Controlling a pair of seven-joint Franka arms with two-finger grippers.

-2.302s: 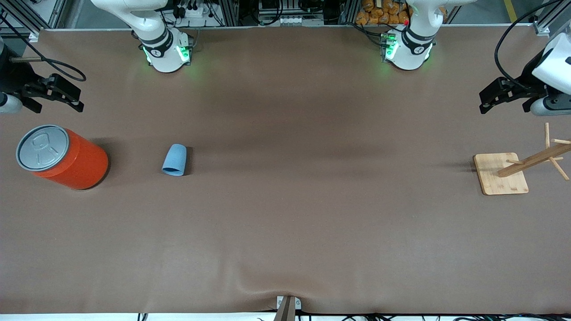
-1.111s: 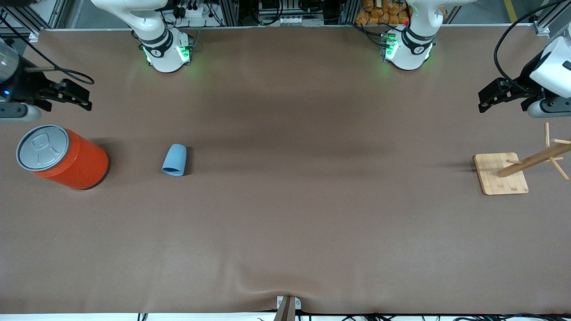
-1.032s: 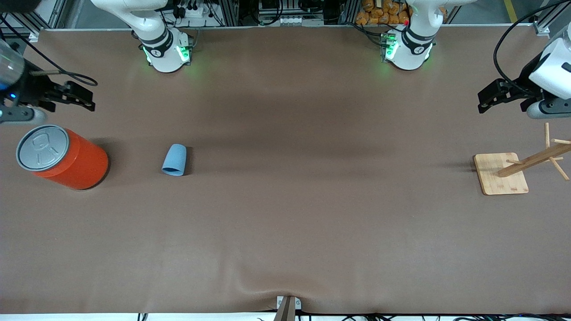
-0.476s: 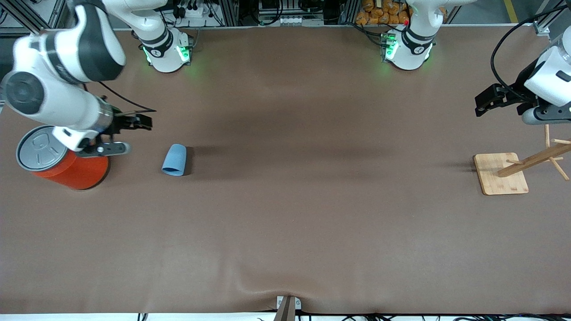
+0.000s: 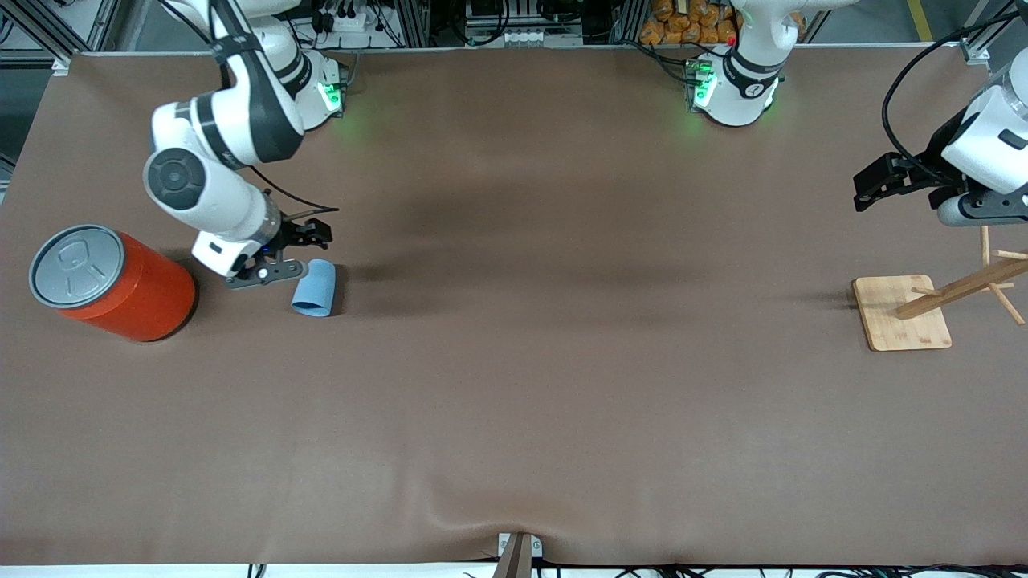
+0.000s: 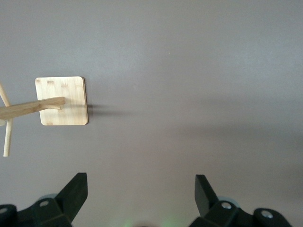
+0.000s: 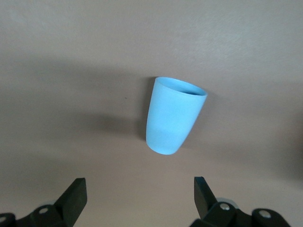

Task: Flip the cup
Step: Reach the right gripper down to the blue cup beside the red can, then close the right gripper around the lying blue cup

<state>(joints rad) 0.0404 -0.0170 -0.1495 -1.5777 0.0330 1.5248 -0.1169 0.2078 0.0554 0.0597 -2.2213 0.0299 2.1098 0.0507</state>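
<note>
The light-blue cup [image 5: 314, 287] lies on its side on the brown table, its wide mouth toward the front camera. In the right wrist view the cup [image 7: 174, 116] lies ahead of the fingers, not between them. My right gripper [image 5: 315, 234] hovers well above the table at the cup's narrow end, open, holding nothing. Seen from its own wrist camera, the right gripper [image 7: 139, 183] has its jaws spread wide. My left gripper [image 5: 866, 185] waits in the air at the left arm's end of the table, open and empty, and the left wrist view shows bare table and the wooden peg stand.
A large orange-red can [image 5: 120, 285] with a grey lid stands upright toward the right arm's end, beside the cup. A wooden peg stand [image 5: 901, 312] on a square base sits at the left arm's end, below the left gripper; the stand [image 6: 61, 100] also shows in the left wrist view.
My right arm has swung in from the table's end, past the orange can, and now hangs next to the cup. The left gripper has barely shifted. The cup has not moved.
</note>
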